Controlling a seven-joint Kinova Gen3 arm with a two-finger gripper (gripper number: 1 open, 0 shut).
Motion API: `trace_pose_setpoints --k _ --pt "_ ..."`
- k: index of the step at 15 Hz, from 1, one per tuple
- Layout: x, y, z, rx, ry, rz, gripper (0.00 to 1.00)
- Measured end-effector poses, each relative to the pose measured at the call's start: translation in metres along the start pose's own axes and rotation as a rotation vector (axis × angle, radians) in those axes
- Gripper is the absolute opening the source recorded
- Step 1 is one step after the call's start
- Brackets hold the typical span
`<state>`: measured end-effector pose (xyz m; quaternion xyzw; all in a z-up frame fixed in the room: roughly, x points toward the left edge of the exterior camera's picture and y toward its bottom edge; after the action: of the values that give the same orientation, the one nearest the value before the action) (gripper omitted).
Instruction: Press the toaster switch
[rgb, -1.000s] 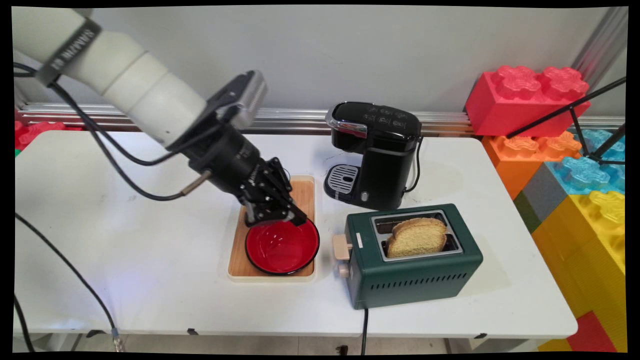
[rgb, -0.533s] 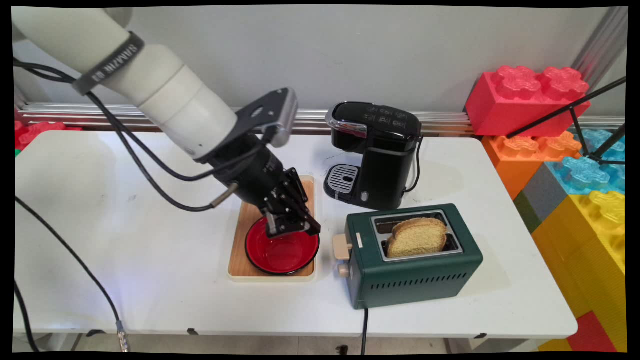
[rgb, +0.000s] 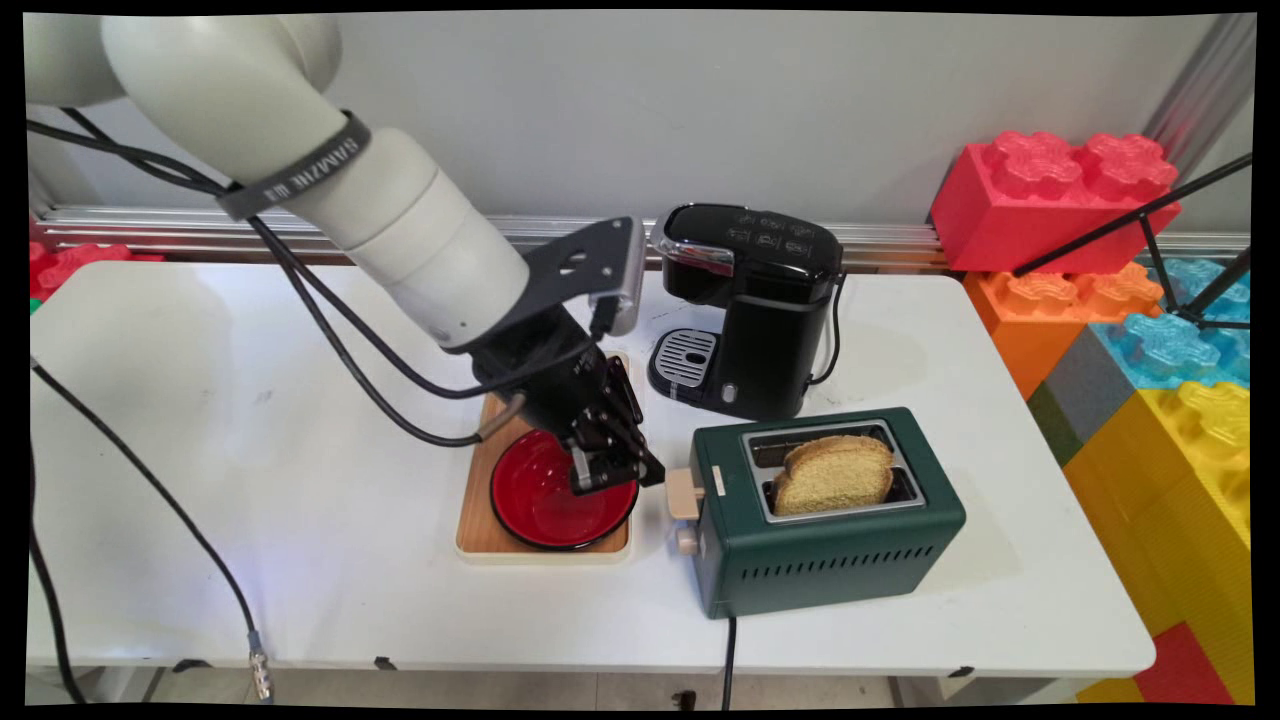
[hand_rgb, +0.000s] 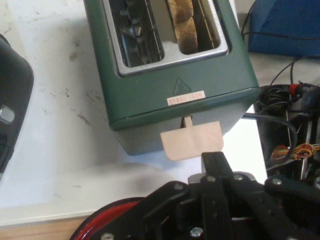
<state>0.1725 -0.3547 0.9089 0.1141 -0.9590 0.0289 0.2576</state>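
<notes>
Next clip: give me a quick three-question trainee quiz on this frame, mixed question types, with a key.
1. True or false: both slots of the green toaster hold bread.
2. The gripper is nearest to which part of the toaster? A) its power cord B) its beige lever C) its side vents
3. What does the red bowl rest on?

Key: 1. False; the hand view shows bread in one slot and the other empty. 2. B. 3. A wooden tray on the white table, left of the toaster, in front of the black coffee maker.
</notes>
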Motion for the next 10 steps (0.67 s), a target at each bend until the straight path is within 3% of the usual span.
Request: trace_pose_setpoints --k 10 --pt "0.009 -0.001 0.025 0.022 -0.023 -0.015 0.0"
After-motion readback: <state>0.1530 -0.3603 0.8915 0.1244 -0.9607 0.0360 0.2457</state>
